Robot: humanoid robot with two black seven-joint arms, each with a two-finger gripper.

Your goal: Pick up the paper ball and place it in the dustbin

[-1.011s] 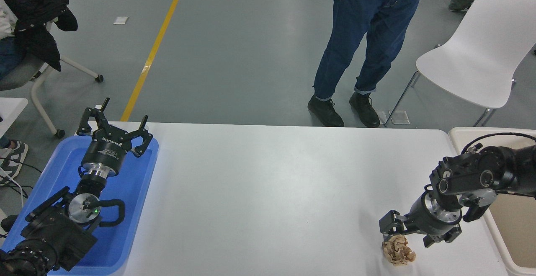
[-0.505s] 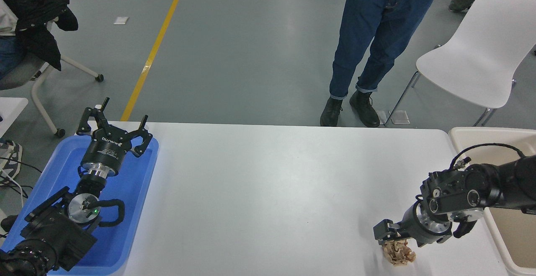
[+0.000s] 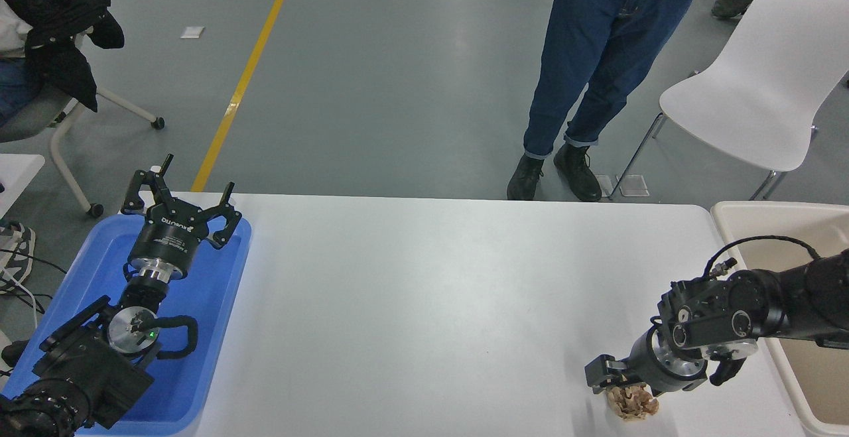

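Spans the whole lower scene: white table (image 3: 424,304), under both arms. Stands beyond the table's far edge, well away from either gripper: person (image 3: 597,72) in blue jeans and black shoes, with a white chair (image 3: 763,85) beside on the right. Sits just off the table's right end, behind and to the right of the working gripper: cream dustbin (image 3: 736,215), rim and inner wall partly covered by the right arm (image 3: 783,304) that crosses above it. Lies at the table's left end beneath the parked arm: flat blue tray (image 3: 219,304). Rests parked over that tray at lower left: left gripper (image 3: 182,208), fingers spread wide apart, holding nothing. Reaches in from the right edge, wrist bent down toward the near right part of the table: right gripper (image 3: 620,387), lowered right onto the paper ball (image 3: 635,404), one finger block visible at the ball's left, the others hidden behind the wrist body; cannot tell whether clamped on the paper or merely around it. Sits on the table directly beneath and touching that gripper, near the front edge, left of the dustbin and apart from it: the tan crumpled ball, upper part hidden by the gripper.
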